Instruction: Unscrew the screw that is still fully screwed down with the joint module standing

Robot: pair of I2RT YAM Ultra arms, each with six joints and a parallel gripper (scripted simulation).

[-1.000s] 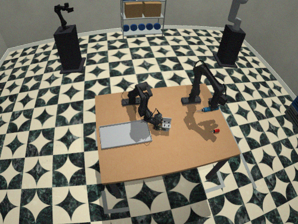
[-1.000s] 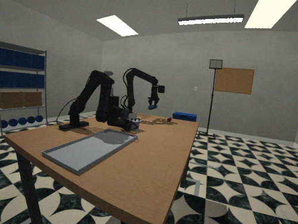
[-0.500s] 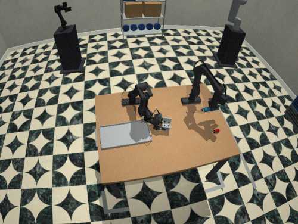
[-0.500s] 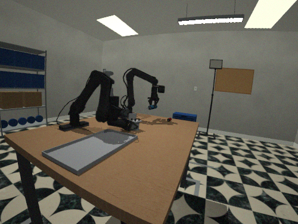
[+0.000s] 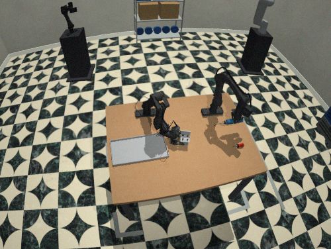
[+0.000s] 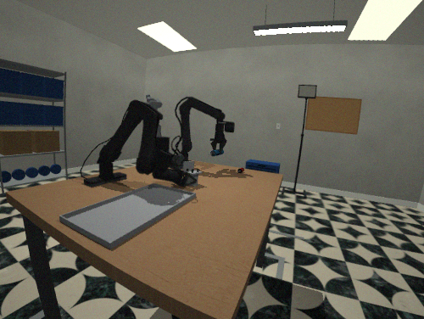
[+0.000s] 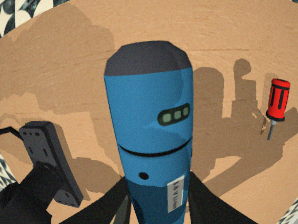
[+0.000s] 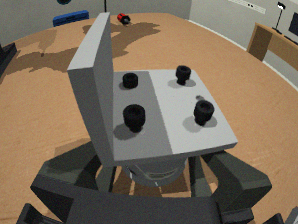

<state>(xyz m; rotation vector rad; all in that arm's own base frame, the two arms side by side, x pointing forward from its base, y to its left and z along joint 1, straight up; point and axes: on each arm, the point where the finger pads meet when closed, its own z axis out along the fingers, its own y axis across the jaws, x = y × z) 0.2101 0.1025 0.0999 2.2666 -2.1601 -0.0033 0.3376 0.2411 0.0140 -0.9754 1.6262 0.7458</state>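
Small, unclear lettering on the white label of the blue electric screwdriver.

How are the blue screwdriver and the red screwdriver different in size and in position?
The blue screwdriver is bigger; the red screwdriver is smaller.
The left hand holds the blue screwdriver above the table; the red screwdriver lies on it.
Both have a thin shaft.
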